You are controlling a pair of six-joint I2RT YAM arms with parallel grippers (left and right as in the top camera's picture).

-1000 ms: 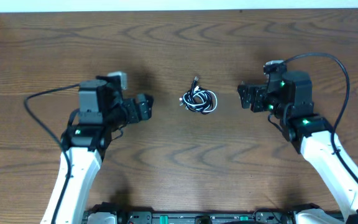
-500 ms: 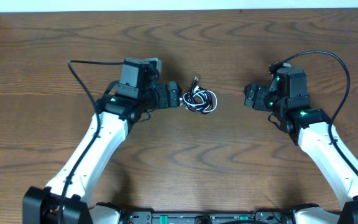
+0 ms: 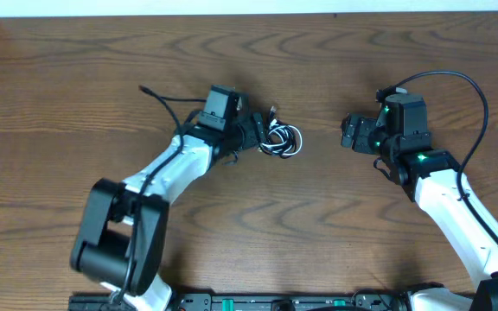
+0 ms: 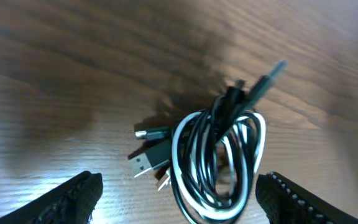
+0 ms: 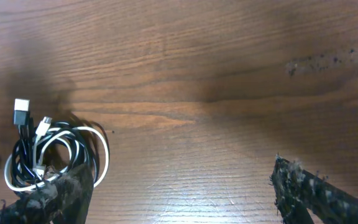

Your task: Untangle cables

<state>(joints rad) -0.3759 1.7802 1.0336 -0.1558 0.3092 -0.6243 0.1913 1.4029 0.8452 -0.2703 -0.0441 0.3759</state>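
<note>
The cables [image 3: 284, 138] lie as one small coil of black and white cords on the wooden table [image 3: 249, 60], plug ends sticking out to the upper left. My left gripper [image 3: 256, 135] is right at the coil's left side. In the left wrist view the cables [image 4: 219, 155] sit between the two spread fingertips [image 4: 73, 196], which stand apart from them; the left gripper [image 4: 179, 204] is open. My right gripper [image 3: 349, 135] hovers open to the right of the coil with a gap between. In the right wrist view the cables [image 5: 55, 155] show at the far left, the right gripper [image 5: 179, 196] over bare wood.
A thick black wire [image 3: 452, 82] loops above the right arm, and another [image 3: 167, 104] rises behind the left arm. The table's far edge [image 3: 249, 15] meets a white surface along the top.
The left arm has swung right across the table until its fingers flank the coil. The right gripper shifted slightly right, then held still. The coil has not moved.
</note>
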